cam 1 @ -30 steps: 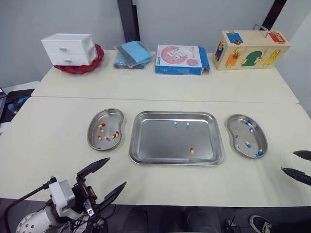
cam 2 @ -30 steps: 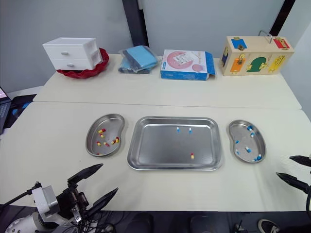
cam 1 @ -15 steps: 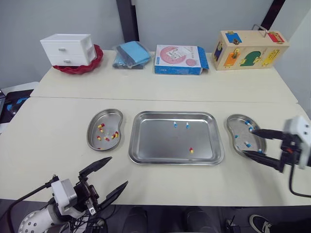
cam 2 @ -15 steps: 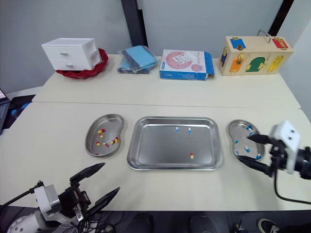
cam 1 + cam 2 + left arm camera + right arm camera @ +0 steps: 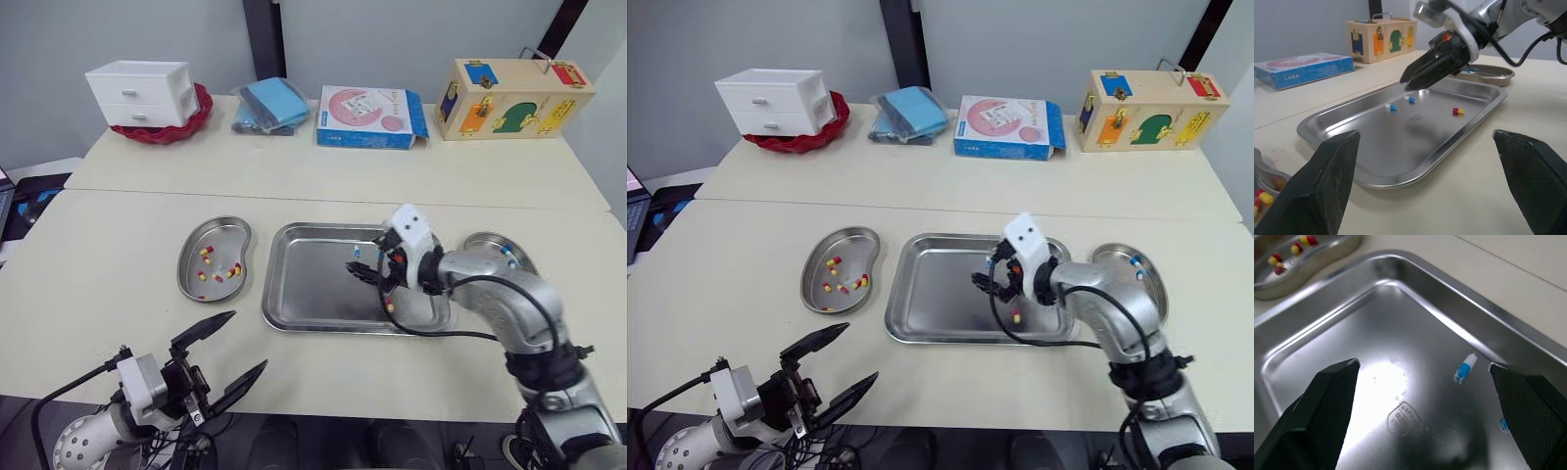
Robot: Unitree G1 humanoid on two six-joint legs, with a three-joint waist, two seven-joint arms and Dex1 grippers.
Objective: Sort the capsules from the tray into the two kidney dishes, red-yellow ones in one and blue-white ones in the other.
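Note:
The steel tray (image 5: 294, 294) lies mid-table and holds two blue-white capsules (image 5: 1391, 106) and one red-yellow capsule (image 5: 389, 306). To its left, the kidney dish (image 5: 191, 257) contains several red-yellow capsules (image 5: 206, 254). On the other side, the right kidney dish (image 5: 1144, 266) with blue-white capsules (image 5: 1133, 261) is partly hidden by my right arm. My right gripper (image 5: 355, 270) hovers open over the tray's middle, close to a blue-white capsule (image 5: 1465, 368). Near the front edge of the table, below the left dish, my left gripper (image 5: 247, 341) is open with nothing in it.
Along the back of the far table stand a white drawer unit (image 5: 139, 92) on a red bowl, a blue cloth pack (image 5: 269, 105), a blue-and-pink box (image 5: 367, 116) and a wooden lock box (image 5: 509, 98).
My right arm has swung in from the table's right edge, past the right dish, to above the tray's middle. The left gripper has stayed put.

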